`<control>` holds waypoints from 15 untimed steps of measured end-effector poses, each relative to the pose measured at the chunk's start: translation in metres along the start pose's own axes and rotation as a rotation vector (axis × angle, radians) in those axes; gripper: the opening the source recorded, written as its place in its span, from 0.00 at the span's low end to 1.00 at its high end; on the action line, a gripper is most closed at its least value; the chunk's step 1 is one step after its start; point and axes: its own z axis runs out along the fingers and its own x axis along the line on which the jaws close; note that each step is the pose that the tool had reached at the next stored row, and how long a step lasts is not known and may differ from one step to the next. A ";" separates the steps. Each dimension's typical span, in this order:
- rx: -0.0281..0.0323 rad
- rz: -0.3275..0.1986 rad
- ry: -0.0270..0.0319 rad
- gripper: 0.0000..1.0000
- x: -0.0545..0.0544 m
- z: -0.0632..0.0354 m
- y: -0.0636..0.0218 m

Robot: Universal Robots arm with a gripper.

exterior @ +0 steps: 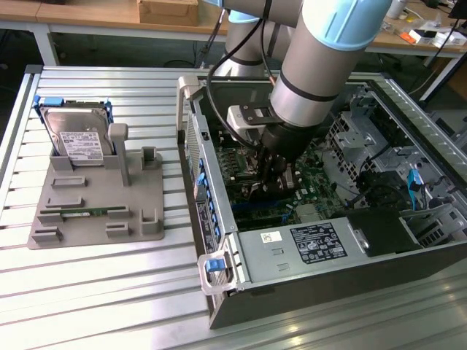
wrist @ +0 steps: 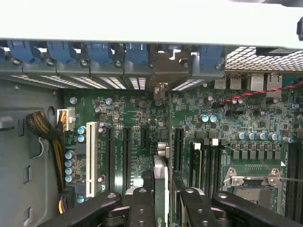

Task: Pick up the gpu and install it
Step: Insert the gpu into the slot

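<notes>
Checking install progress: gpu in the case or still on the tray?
In the case: the gripper holds the gpu edge-on over the motherboard slots. Seated or not: cannot tell.

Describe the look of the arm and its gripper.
The arm is a thick silver-grey tube with light blue joint caps and a black band near the wrist. A black cable loops alongside it. A silver and black camera block is bolted at the wrist. The gripper is black; in the wrist view its linkages are matte black with round silver pivot pins.

The gpu (wrist: 160,182), a slim dark card, stands on edge, apparently over a motherboard slot.
</notes>
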 end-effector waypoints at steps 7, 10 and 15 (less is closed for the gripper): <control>-0.0008 0.001 0.0409 0.26 0.000 0.0004 0.0000; -0.0008 0.001 0.0409 0.26 0.000 0.0015 0.0000; -0.0008 0.001 0.0409 0.26 0.000 0.0033 -0.0006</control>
